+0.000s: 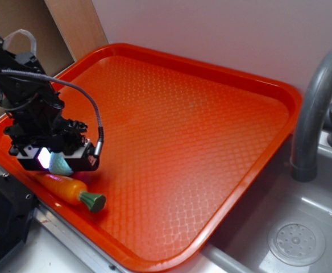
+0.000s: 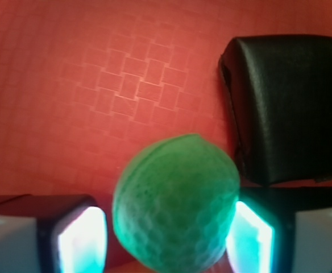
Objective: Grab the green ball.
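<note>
Gripper (image 1: 57,161) low over near-left corner of orange tray (image 1: 211,142), with green ball (image 1: 59,165) sitting between the two lit pads (image 2: 81,242). From wrist view, ball (image 2: 174,207) large and central; right pad (image 2: 251,233) seems touching its side, left pad with narrow dark gap to it. So, jaws around the ball but not surely pressing from both sides; cannot tell for certain whether grip is already complete. Cannot tell either if ball rests on tray or hangs slightly above.

Toy carrot (image 1: 69,190) lying just beside, a little nearer to camera, almost under the gripper body, green top pointing right.

Risks from here, as judgement only:
- Ball round, dimpled and probably hard, so may squirt out forward if pads close off its middle line.
- With one-sided contact, may roll away over patterned tray surface before second pad arrives.
- If lifting starts with weak pressure, may drop and roll toward sink (image 1: 297,239) on the right.
- Carrot close enough to be pushed by any sideways correction.

Slow, centred closing advisable before any lifting.
</note>
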`<state>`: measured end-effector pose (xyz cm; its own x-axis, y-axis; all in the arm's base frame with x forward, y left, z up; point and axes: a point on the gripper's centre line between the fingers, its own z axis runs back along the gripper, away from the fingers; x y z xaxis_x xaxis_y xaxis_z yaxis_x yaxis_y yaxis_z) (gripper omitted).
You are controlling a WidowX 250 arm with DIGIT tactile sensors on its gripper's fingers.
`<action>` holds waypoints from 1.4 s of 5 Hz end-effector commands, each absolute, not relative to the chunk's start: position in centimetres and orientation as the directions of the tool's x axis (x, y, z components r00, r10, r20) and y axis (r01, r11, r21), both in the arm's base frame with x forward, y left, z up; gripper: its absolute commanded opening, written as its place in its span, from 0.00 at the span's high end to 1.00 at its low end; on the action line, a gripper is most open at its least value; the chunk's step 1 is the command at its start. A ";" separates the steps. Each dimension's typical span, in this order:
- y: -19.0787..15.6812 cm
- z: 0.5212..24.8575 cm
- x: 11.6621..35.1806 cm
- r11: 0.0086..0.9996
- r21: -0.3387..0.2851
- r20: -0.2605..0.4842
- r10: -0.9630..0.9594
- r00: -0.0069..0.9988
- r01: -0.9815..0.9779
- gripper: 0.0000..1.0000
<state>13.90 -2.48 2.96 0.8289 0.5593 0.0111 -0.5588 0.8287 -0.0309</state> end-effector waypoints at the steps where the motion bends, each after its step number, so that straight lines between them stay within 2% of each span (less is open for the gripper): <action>1: -2.3 4.1 15.2 0.866 -0.028 0.060 0.500 0.864 -0.499 1.00; 2: -1.1 8.8 16.9 0.946 0.011 0.176 0.318 0.931 -0.325 1.00; 3: 1.1 13.9 18.9 0.969 -0.078 0.234 0.247 0.940 -0.235 1.00; 4: 2.7 19.1 21.6 0.991 -0.066 0.299 0.131 0.945 -0.117 1.00; 5: 4.6 23.8 23.4 0.992 -0.071 0.218 0.118 0.969 -0.105 1.00; 6: 5.4 25.4 23.7 0.988 -0.094 0.214 0.143 0.966 -0.125 1.00; 7: 5.0 24.5 23.2 0.992 -0.046 0.205 0.123 0.971 -0.116 1.00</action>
